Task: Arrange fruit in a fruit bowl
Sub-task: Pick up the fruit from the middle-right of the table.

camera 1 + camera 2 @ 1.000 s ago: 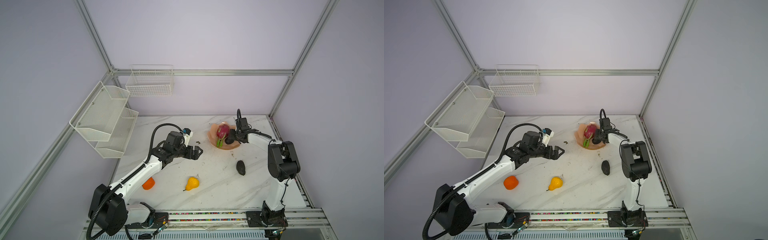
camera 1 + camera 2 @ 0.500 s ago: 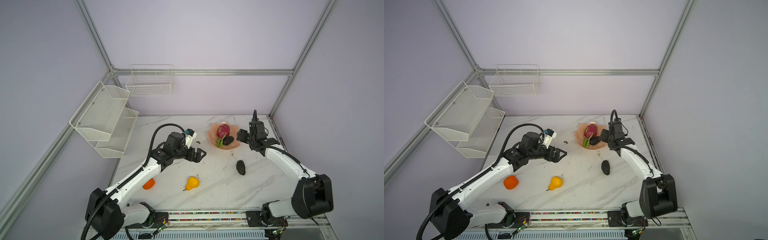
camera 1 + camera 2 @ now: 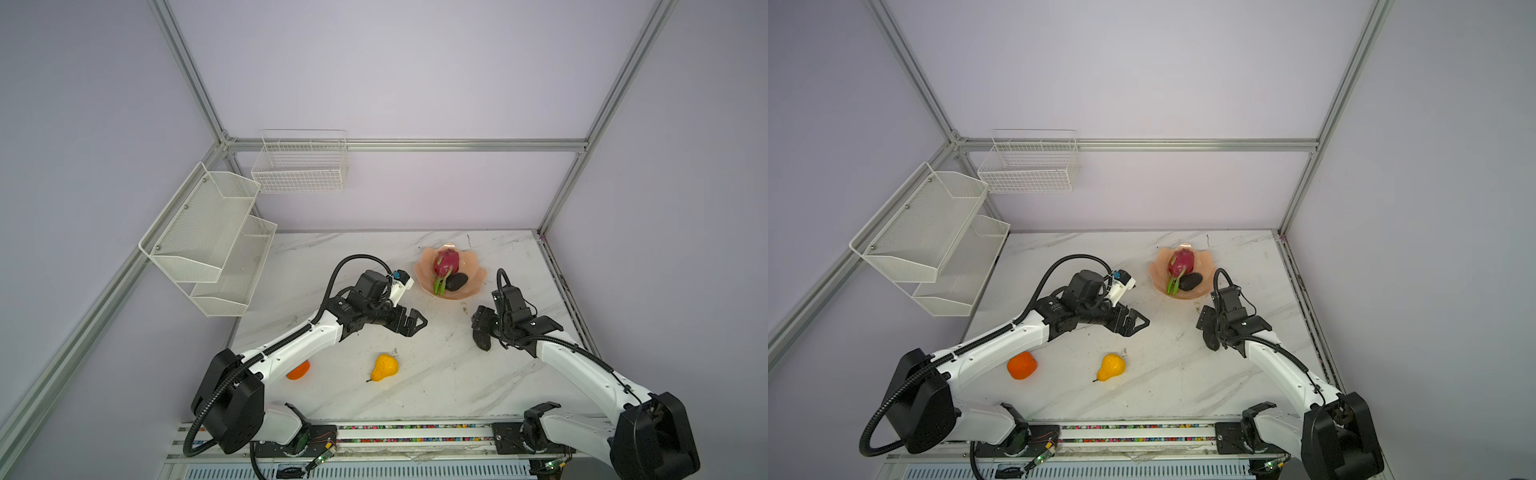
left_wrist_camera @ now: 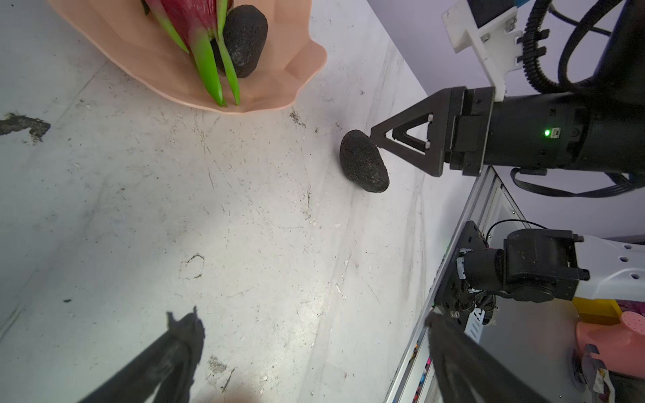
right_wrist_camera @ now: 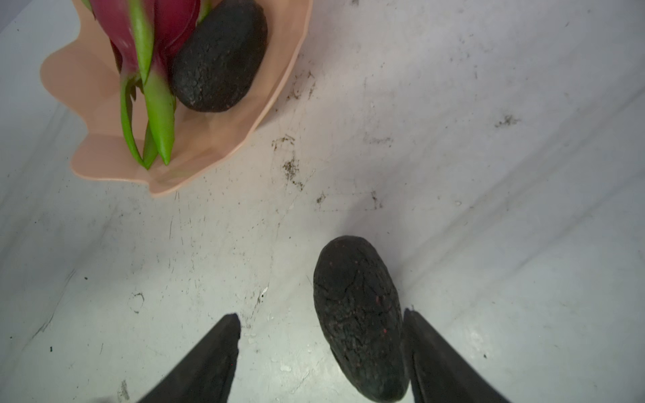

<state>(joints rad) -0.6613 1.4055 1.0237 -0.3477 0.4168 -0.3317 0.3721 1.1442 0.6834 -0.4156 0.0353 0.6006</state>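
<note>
Nearest, the orange (image 3: 1022, 365) and pear (image 3: 384, 366) are lying on the table (image 3: 436, 386). Beyond, the right end effector (image 5: 321, 315), jaws spread, is straddling the loose black oval (image 5: 352, 300) off-centre; it should be centring before squeezing. The left end effector (image 3: 415, 327) is hovering, spread wide. Farthest, the fruit bowl (image 3: 473, 274) is holding the dragon fruit (image 3: 446, 262) and second black oval (image 3: 456, 281). A second ago the right end effector was at that bowl.

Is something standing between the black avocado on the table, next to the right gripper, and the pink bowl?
Nothing visible does. The table between the loose avocado and the pink bowl is bare apart from dirt marks. In the bowl, the dragon fruit and a second avocado lie on that near side.
</note>
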